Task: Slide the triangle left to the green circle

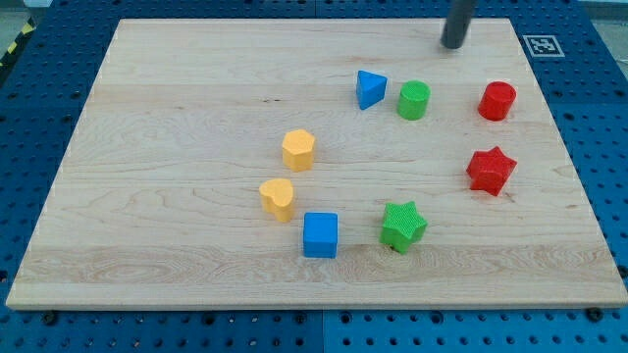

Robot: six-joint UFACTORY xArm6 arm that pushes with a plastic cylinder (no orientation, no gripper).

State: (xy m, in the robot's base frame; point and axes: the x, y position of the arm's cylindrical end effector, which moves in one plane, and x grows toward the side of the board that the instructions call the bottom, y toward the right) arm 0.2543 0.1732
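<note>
Left of, below tool (452, 44): blue triangle (370, 88)

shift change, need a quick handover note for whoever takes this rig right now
My tip is near the view's top edge, above and to the right of the green circle, touching no block.
The blue triangle sits just left of the green circle, with a small gap between them.
Done: the triangle looks to be at its goal.
Left: probably nothing; close the gap only if contact is required.
</note>
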